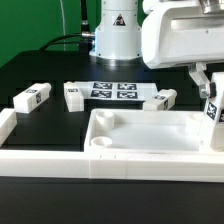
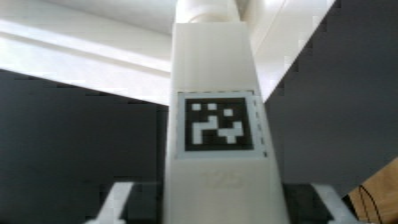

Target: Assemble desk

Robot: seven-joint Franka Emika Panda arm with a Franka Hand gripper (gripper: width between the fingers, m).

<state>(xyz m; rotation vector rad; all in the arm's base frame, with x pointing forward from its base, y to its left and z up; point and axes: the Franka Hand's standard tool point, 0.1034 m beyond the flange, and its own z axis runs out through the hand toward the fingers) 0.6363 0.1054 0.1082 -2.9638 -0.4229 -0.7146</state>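
My gripper (image 1: 209, 88) is at the exterior view's right, over the near right corner of the white rimmed tabletop (image 1: 150, 150). A white square leg (image 1: 213, 113) with a tag stands upright there between the jaws. In the wrist view the leg (image 2: 221, 70) fills the middle, its tag facing the camera. My gripper (image 2: 221, 192) has its fingers (image 2: 121, 200) on either side of the leg, closed on it. The leg's lower end and the socket are hidden.
Three loose legs lie on the black table behind the tabletop: one at far left (image 1: 32, 98), one (image 1: 72, 95) beside the marker board (image 1: 112, 90), one (image 1: 163, 98) to the board's right. The low white barrier wall (image 1: 40, 158) runs along the front left.
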